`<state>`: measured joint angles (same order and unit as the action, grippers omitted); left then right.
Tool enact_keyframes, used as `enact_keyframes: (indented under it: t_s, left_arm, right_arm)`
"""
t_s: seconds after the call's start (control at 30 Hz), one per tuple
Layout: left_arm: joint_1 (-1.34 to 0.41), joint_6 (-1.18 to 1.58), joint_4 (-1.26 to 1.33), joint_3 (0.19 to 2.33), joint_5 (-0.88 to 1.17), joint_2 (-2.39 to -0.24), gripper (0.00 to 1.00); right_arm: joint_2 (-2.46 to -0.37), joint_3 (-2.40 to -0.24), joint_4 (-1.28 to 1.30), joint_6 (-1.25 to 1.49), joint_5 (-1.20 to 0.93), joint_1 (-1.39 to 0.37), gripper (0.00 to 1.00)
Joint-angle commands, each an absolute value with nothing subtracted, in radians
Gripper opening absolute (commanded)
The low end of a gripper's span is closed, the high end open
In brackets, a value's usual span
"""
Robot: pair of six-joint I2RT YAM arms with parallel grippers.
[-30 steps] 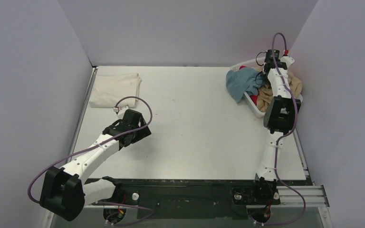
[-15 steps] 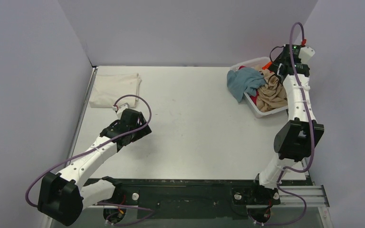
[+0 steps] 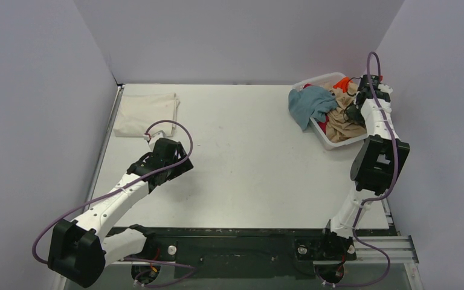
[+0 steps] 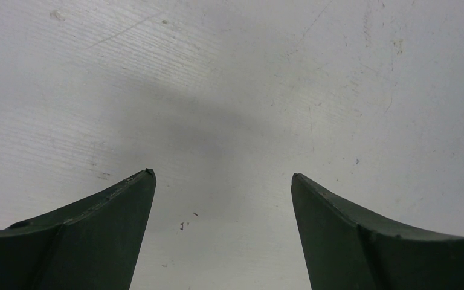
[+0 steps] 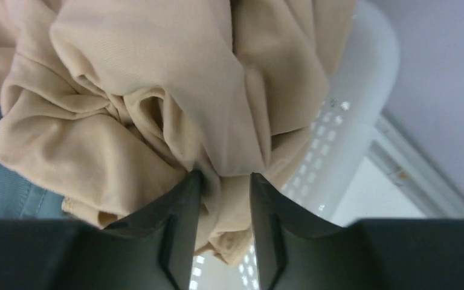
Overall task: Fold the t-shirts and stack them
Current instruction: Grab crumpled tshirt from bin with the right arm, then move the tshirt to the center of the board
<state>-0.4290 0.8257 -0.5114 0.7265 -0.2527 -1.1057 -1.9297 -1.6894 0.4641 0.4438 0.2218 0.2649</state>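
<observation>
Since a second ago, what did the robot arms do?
The right gripper swung to the right side of the basket, then came down and pinched a fold of the tan shirt. The left gripper stayed open above the table; the folded cream shirt and blue shirt did not move.

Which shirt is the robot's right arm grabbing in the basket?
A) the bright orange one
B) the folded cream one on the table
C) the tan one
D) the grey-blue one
C: in the right wrist view the jaws pinch a fold of the tan t-shirt, which lies bunched up in the white basket.
</observation>
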Motion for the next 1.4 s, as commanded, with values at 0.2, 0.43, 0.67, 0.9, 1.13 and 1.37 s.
enact_keyframes:
  t_s: [0.2, 0.43, 0.67, 0.9, 1.13, 1.37]
  left_arm:
    - [-0.426, 0.809, -0.486, 0.73, -0.249, -1.056, 0.93]
    - [-0.426, 0.812, -0.501, 0.72, -0.249, -0.989, 0.93]
    - [-0.425, 0.818, -0.519, 0.722, -0.248, -0.922, 0.93]
    - [-0.426, 0.825, -0.543, 0.727, -0.244, -0.876, 0.93]
    - [-0.425, 0.834, -0.568, 0.747, -0.252, -0.859, 0.93]
    - [-0.425, 0.858, -0.627, 0.784, -0.259, -0.859, 0.93]
  right_arm:
    - [-1.858, -1.672, 0.387, 0.464, 0.161, 0.284, 0.0]
    - [-1.543, -1.501, 0.223, 0.468, 0.129, 0.283, 0.0]
    - [-1.283, -1.462, 0.061, 0.516, 0.15, 0.282, 0.0]
    - [-1.247, -1.702, -0.017, 0.533, 0.18, 0.284, 0.0]
    - [-1.333, -2.094, 0.1, 0.658, -0.075, 0.254, 0.0]
    - [-1.375, -2.225, 0.131, 0.754, -0.3, 0.005, 0.0]
